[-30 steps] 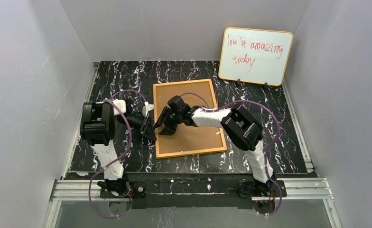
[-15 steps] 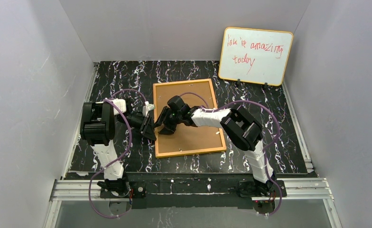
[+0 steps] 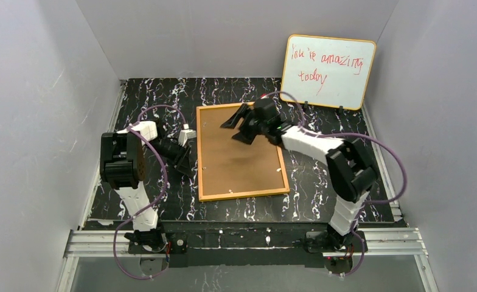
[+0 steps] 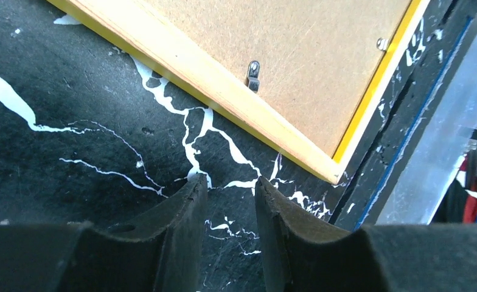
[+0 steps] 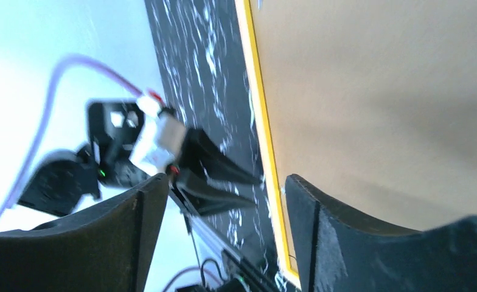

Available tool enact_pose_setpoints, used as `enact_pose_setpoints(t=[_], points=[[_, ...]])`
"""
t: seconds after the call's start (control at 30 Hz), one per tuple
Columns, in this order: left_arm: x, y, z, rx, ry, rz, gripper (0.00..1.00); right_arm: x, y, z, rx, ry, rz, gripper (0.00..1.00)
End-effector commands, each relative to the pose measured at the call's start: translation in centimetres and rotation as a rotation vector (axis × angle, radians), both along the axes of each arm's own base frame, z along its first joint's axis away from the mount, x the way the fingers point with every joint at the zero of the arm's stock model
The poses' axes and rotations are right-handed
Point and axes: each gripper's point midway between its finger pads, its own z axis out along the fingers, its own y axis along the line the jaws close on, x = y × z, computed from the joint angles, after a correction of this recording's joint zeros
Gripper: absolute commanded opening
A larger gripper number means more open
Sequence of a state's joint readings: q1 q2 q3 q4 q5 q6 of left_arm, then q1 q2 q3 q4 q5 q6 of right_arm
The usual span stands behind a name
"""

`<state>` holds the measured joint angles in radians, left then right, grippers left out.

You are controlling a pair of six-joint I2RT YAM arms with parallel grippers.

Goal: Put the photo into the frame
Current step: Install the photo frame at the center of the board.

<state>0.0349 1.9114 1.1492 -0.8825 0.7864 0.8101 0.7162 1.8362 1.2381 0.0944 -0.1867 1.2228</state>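
The frame lies face down in the middle of the table, orange-wood back rim up. The plain brown backing board fills it. The photo is hidden. My left gripper sits low on the table just left of the frame's left rim, jaws a little apart and empty. The left wrist view shows the rim, a metal clip and my left gripper over bare table. My right gripper hovers open and empty over the frame's far end. In the right wrist view, my right gripper is above the yellow rim.
A yellow-edged whiteboard with red writing leans on the back wall at the right. Grey walls close in the black marbled table on three sides. A metal rail runs along the near edge.
My right gripper has left the frame's left-middle and moved up and away to its far end, the arm swinging right. My left gripper has drawn back slightly from the left rim.
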Motion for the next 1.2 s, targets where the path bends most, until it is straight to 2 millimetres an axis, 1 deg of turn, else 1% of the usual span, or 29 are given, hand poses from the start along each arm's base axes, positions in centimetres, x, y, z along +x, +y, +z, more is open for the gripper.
enact_pose_setpoints(t=[0.0,0.03,0.1,0.2,0.27,0.3,0.37,0.43,0.5,0.57,0.67,0.73,0.83,0.87,0.97,1.03,1.07,1.13,1.17], points=[[-0.3,0.9,0.3,0.069,-0.067,-0.039,0.34,4.3,-7.6,0.7,-0.116,-0.119,-0.132,0.81],[0.1,0.8,0.4,0.07,-0.07,-0.026,0.34,5.0,-9.0,0.8,-0.131,-0.133,-0.159,0.83],[1.7,0.9,0.6,0.08,-0.089,0.014,0.36,6.1,-10.6,1.2,-0.151,-0.177,-0.184,0.83],[5.6,0.8,1.0,0.075,-0.12,0.117,0.42,8.2,-12.6,1.1,-0.241,-0.206,-0.218,0.85],[8.0,0.4,1.6,0.047,-0.121,0.158,0.46,9.5,-14.0,1.0,-0.26,-0.209,-0.242,0.86],[9.0,0.1,1.7,0.032,-0.108,0.177,0.48,10.0,-14.2,0.9,-0.254,-0.211,-0.242,0.86],[11.0,-0.2,1.7,0.01,-0.087,0.21,0.5,11.0,-13.8,1.2,-0.245,-0.228,-0.226,0.86],[12.9,-0.3,1.4,-0.001,-0.066,0.247,0.5,11.5,-12.5,1.0,-0.222,-0.219,-0.187,0.85],[14.3,-0.8,1.2,-0.029,-0.037,0.277,0.49,11.6,-10.6,0.6,-0.183,-0.205,-0.153,0.83],[15.5,-0.9,0.6,-0.036,-0.022,0.293,0.47,12.1,-8.9,0.2,-0.153,-0.202,-0.13,0.81],[16.1,-0.7,-0.3,-0.028,-0.015,0.295,0.4,12.8,-6.3,-0.4,-0.121,-0.192,-0.087,0.77],[16.2,-0.7,-0.8,-0.028,-0.011,0.287,0.37,13.1,-4.4,-1.0,-0.1,-0.178,-0.057,0.75],[16.0,-1.0,-1.3,-0.046,0.003,0.277,0.32,13.7,-1.4,-1.5,-0.077,-0.177,-0.018,0.73],[15.9,-1.1,-1.4,-0.052,0.009,0.273,0.3,13.9,-0.5,-2.4,-0.078,-0.163,-0.005,0.72],[15.5,-1.2,-1.9,-0.054,0.016,0.256,0.25,14.2,2.5,-3.4,-0.061,-0.156,0.032,0.7],[14.9,-1.4,-2.1,-0.048,0.016,0.235,0.23,14.1,3.8,-4.3,-0.06,-0.134,0.052,0.68],[14.5,-1.6,-2.3,-0.045,0.021,0.224,0.22,13.9,4.6,-4.4,-0.052,-0.131,0.062,0.67],[13.7,-2.0,-2.6,-0.046,0.029,0.203,0.22,13.7,5.2,-5.1,-0.052,-0.117,0.07,0.66],[12.9,-3.3,-2.7,-0.04,0.033,0.162,0.22,13.4,5.5,-5.5,-0.054,-0.111,0.074,0.66]])
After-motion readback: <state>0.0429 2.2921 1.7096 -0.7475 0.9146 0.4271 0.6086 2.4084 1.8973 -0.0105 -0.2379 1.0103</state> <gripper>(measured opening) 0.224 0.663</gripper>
